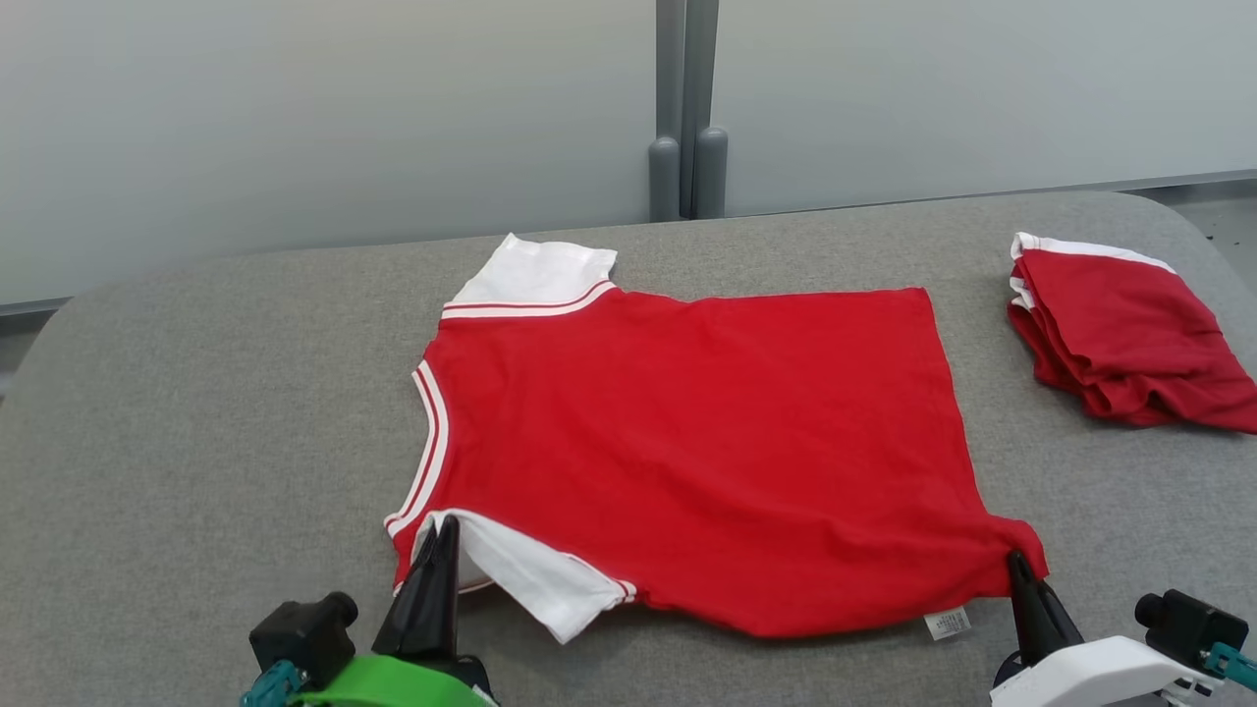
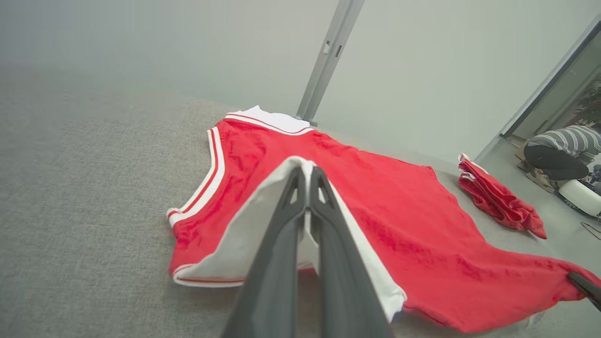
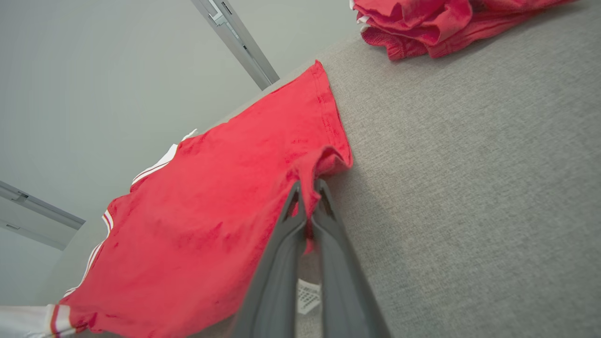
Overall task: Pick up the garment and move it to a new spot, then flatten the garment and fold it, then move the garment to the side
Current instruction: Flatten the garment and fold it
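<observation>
The garment (image 1: pixel 687 432) is a red shirt with white sleeves and white striped trim, lying mostly flat across the grey padded table (image 1: pixel 196 412), neck to the left. My left gripper (image 1: pixel 447 530) is shut on the near white sleeve, lifting its edge a little; the left wrist view shows the garment (image 2: pixel 399 220) with my left gripper (image 2: pixel 307 171) pinching the white sleeve fold. My right gripper (image 1: pixel 1014 562) is shut on the near hem corner, which is bunched up. In the right wrist view the garment (image 3: pixel 225 206) puckers where my right gripper (image 3: pixel 307 185) clamps it.
A second red and white garment (image 1: pixel 1120 334) lies folded in a pile at the table's right, also seen as the pile (image 2: pixel 497 197) and the pile (image 3: pixel 446 23). A grey wall with a post (image 1: pixel 687 108) stands behind. A person (image 2: pixel 563 150) crouches far right.
</observation>
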### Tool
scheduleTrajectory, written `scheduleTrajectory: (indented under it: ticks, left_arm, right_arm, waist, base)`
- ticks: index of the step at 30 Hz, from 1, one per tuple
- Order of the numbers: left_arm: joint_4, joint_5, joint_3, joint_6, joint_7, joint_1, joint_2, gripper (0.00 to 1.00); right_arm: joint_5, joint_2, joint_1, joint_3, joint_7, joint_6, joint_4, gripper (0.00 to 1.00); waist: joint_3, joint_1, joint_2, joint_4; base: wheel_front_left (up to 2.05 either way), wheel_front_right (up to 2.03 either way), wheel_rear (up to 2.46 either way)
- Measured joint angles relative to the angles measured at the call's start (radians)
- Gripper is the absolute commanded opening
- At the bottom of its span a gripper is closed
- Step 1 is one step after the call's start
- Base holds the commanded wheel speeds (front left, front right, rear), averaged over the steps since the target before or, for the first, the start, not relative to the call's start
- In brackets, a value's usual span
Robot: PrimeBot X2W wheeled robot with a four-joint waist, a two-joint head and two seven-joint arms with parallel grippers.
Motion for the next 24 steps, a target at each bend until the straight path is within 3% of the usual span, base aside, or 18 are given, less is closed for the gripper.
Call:
scheduleTrajectory:
  ticks: [12,19,24]
  left_arm:
    - [0.169,0.001,-0.011,-0.009,-0.004,-0.193,-0.028,0.0]
    - [0.292,0.0,-0.007,-0.017,-0.024,-0.322,-0.043,0.0]
    - [0.384,-0.003,0.008,-0.023,-0.049,-0.427,-0.051,0.0]
  right_arm:
    - [0.004,0.0,-0.109,-0.042,0.089,0.0,0.112,0.0]
    - [0.064,0.0,-0.227,-0.049,0.114,0.0,0.172,0.0]
    - [0.027,0.0,-0.343,-0.068,0.142,0.0,0.275,0.0]
  waist:
    - [0.016,0.0,0.0,-0.008]
    - [0.044,0.0,0.0,-0.015]
    - [0.084,0.0,0.0,-0.025]
  base:
    - [0.0,0.0,0.0]
    - [0.0,0.0,0.0]
    - [0.0,0.0,0.0]
